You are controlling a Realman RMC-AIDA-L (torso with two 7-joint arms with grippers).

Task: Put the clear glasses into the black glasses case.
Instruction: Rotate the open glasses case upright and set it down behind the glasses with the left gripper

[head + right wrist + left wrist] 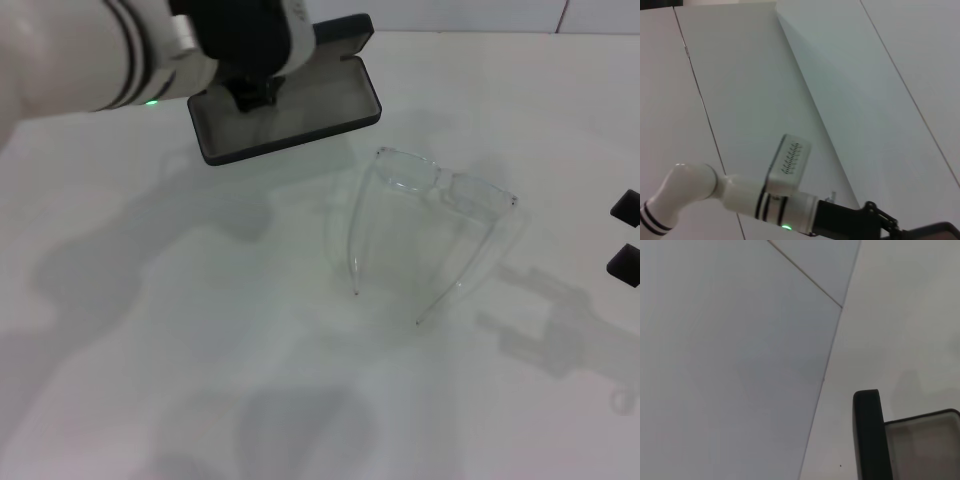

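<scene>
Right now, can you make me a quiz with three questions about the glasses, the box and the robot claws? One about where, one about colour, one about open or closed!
1. Where are the clear glasses?
A. inside the case
B. on the white table, outside the case
C. held by a claw

2. What colour is the glasses case outside?
A. black
B. red
C. white

3. Is the case open or shut?
A. shut
B. open, grey lining showing
C. upside down

Answers: 1 B, the glasses lie on the table, apart from the case. 2 A, its shell is black. 3 B, the lid stands up and the left claw holds the case up; the right claw waits at the table's edge.
</scene>
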